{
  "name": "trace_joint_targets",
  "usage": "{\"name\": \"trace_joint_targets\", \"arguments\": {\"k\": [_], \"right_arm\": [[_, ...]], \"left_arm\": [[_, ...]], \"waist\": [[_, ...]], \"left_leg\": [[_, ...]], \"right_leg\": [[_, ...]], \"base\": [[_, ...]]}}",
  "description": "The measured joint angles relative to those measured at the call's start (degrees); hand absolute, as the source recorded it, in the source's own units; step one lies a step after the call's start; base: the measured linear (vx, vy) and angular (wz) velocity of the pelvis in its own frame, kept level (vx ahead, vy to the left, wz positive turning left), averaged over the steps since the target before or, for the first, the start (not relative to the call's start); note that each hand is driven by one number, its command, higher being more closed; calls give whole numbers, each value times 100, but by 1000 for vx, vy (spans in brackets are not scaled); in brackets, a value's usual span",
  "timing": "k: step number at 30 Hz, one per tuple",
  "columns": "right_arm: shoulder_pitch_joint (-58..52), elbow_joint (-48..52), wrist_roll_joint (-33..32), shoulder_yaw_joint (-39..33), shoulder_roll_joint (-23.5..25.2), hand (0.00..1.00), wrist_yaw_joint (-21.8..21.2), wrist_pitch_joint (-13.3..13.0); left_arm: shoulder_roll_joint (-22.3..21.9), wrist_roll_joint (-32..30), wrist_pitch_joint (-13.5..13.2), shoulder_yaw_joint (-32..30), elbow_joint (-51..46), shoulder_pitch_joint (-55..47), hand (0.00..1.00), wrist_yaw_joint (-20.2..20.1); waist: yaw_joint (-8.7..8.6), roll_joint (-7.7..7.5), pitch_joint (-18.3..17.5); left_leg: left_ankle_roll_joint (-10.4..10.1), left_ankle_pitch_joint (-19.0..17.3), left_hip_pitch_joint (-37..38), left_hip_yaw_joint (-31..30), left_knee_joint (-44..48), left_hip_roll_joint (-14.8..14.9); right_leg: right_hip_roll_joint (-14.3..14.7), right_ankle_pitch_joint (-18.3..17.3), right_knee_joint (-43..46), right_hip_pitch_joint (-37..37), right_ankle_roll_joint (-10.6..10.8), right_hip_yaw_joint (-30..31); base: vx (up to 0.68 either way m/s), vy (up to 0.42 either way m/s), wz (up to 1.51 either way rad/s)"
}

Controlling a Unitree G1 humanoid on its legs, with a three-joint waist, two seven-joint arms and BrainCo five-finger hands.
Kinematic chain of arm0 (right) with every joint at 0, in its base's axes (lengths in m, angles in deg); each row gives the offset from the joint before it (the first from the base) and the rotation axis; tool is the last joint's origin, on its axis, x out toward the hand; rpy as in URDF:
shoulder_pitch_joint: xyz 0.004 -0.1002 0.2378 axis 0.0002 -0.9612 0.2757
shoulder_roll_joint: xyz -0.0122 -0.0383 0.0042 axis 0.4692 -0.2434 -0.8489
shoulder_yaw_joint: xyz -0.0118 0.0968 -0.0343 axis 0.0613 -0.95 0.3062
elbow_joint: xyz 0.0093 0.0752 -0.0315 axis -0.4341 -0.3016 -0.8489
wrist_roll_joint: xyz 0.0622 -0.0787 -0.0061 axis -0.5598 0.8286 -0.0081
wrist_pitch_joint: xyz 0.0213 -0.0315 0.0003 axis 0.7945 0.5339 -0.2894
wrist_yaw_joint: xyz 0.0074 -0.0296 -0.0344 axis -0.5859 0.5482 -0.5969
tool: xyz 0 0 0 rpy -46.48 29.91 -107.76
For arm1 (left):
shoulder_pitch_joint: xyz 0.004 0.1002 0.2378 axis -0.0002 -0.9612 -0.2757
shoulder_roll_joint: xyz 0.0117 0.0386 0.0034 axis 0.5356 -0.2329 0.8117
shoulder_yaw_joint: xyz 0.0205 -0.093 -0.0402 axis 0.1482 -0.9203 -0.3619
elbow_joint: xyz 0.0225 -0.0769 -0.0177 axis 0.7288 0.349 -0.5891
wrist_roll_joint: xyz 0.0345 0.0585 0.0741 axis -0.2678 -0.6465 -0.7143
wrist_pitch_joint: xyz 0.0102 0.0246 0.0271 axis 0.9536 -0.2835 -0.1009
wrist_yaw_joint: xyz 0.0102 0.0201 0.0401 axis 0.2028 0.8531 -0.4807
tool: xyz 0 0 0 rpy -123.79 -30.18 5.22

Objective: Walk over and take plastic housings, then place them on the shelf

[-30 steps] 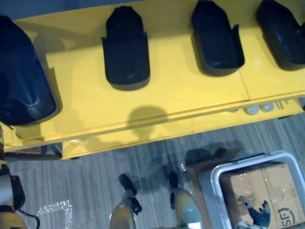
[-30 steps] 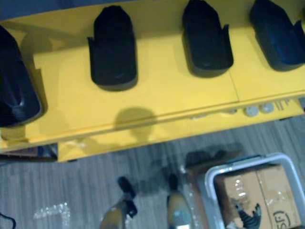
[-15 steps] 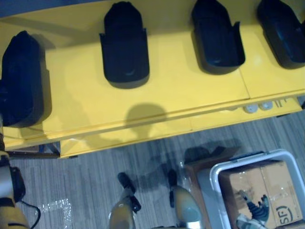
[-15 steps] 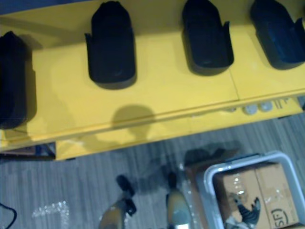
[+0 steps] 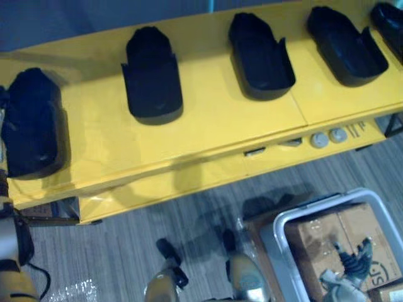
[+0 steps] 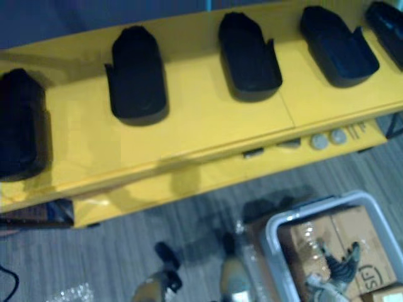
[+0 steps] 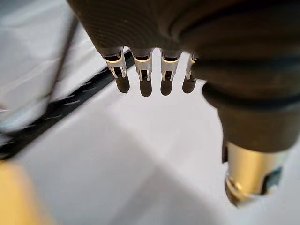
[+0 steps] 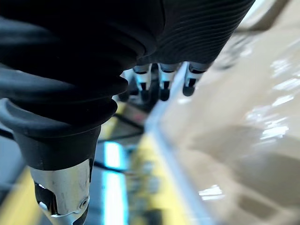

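Yellow shelf (image 5: 208, 135) w/ black plastic housings (image 5: 151, 78); left hand (image 7: 145, 84) & right hand (image 8: 165, 82) spread.

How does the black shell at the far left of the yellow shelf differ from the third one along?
The far-left housing sits near the shelf's front edge; the third housing sits farther back. The far-left housing seems to lie hollow side up; the third also shows its hollow inside, rim upward. Both are black and rest apart on the yellow shelf.
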Motion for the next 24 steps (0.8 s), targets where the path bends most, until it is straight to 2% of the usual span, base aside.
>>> {"name": "trace_joint_targets", "arguments": {"k": [2, 3, 7, 8, 11, 12, 14, 16, 19, 24], "right_arm": [[14, 281, 1, 5, -1, 0, 68, -45], [3, 388, 2, 4, 5, 0, 151, -42], [-69, 851, 37, -18, 145, 0, 390, 144], [-69, 859, 179, -75, 238, 0, 462, 249], [-190, 854, 275, -172, 491, 0, 694, 536], [-223, 851, 275, -197, 540, 0, 729, 580], [-252, 824, 383, -388, 696, 0, 890, 629], [-260, 709, 412, -494, 735, 0, 995, 760], [-219, 329, 441, -613, 807, 0, 1152, 950], [-152, -194, 419, -688, 815, 0, 1368, 982]], "left_arm": [[-184, -2, -179, -348, -710, -796, 100, 4], [-468, 0, -255, -639, -1183, -1330, 100, -3], [-1671, 339, -499, -1652, -2640, -2890, 100, -73], [-2069, 614, -621, -1914, -3004, -3349, 100, -186], [-2943, 978, -683, -2212, -3770, -4400, 100, -595], [-3095, 1049, -690, -2222, -3881, -4639, 100, -662], [-3871, 1348, -692, -2321, -4171, -5497, 100, -986], [-4411, 1404, -690, -2312, -4223, -6003, 100, -1203], [-4925, 1572, -652, -2178, -4214, -6482, 100, -1502], [-5007, 1540, -648, -1879, -4051, -6531, 100, -1890]], "waist": [[82, 93, -230], [104, 174, -458], [362, 338, -832], [465, 342, -882], [737, 311, -1028], [788, 301, -1083], [855, 269, -1187], [933, 219, -1244], [1049, 129, -1317], [1089, 93, -1340]], "left_leg": [[-36, -26, 164, -39, -1, 4], [-66, -49, 204, -140, 0, 10], [-68, -49, 296, -445, -1, 38], [-71, -52, 319, -484, -1, 49], [-89, -79, 303, -760, -2, 11], [-90, -80, 282, -768, -2, 5], [-89, -79, 241, -897, -2, -83], [-88, -77, 233, -930, -2, -136], [-12, -16, 125, -1032, -2, -198], [18, -2, 103, -1057, -3, -270]], "right_leg": [[-5, 1, -124, 243, 1, -64], [0, 1, -224, 394, 0, -193], [19, -26, -337, 752, -36, -581], [33, -51, -348, 807, -63, -662], [25, -163, -409, 981, -104, -983], [14, -186, -403, 987, -95, -1050], [-65, -228, -403, 1098, -69, -1289], [-122, -246, -400, 1160, -51, -1419], [-155, -250, -398, 1155, -46, -1558], [-215, -253, -364, 1155, -41, -1623]], "base": [[85, -49, 13], [77, -48, 28], [18, -40, 39], [-54, -27, 38], [-65, -11, 49], [-33, 5, 50], [-19, 19, 53], [-11, 24, 35], [-17, 41, 27], [-4, 20, 9]]}}
